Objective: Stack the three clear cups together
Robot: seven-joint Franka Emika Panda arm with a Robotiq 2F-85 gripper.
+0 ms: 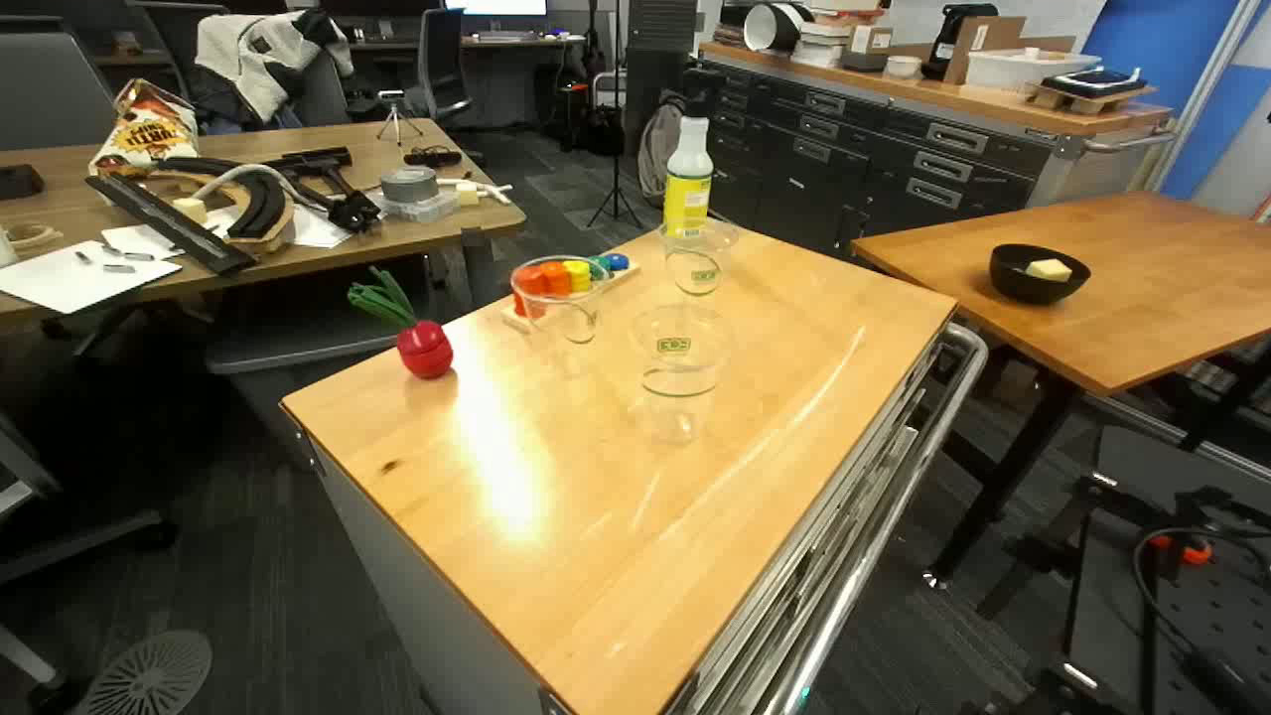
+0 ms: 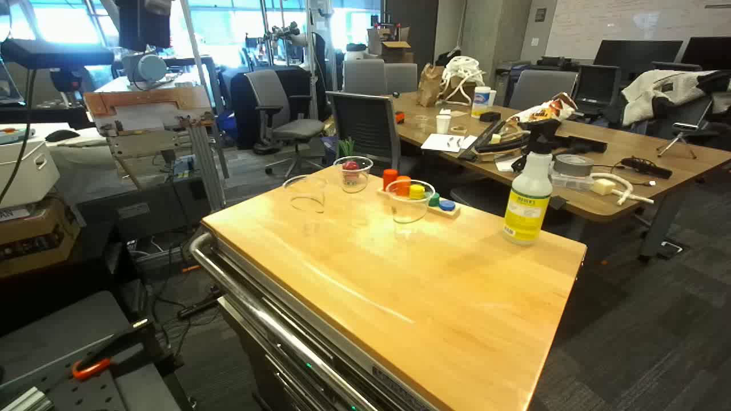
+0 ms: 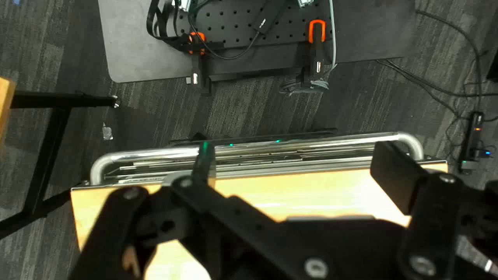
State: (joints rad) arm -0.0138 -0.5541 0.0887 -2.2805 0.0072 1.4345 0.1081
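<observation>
Here, clear cups: in an exterior view, three small transparent plastic cups (image 1: 683, 350), each wider at the rim than at the base, stand upright and apart from one another on a shiny pale-wood cart top (image 1: 635, 536).
Foremost cup: bears a green printed mark and stands nearest the camera.
Left cup (image 1: 568, 313): in front of a wooden strip with red, orange, yellow, green and blue knobs (image 1: 617, 262), part of it seen through the clear wall.
Rear cup (image 1: 703, 260): lines up, from this angle, with a tall translucent bottle with a yellow label (image 1: 688, 184) behind it.
Round red vegetable with green leaves (image 1: 425, 350): left of the cups, near the cart top's edge.
Round black bowl (image 1: 1038, 291): on an orange-brown wooden table (image 1: 1142, 328), a pale yellow block (image 1: 1049, 269) inside.
Cup spacing: in an exterior view, the three cups (image 2: 304, 197) stand separately; the vegetable shows behind one cup (image 2: 354, 181), and another cup (image 2: 408, 211) stands before the knobbed strip.
Yellow-labelled bottle (image 2: 528, 200): upright, black-topped, well apart from the cups.
Pincer: in the wrist view, the black two-fingered gripper (image 3: 297, 165) is spread wide, a polished steel handle (image 3: 303, 142) and a strip of cart top visible between its fingers.
Dark platform with rows of holes (image 3: 369, 31): carries two black clamps with orange ends (image 3: 317, 50).
</observation>
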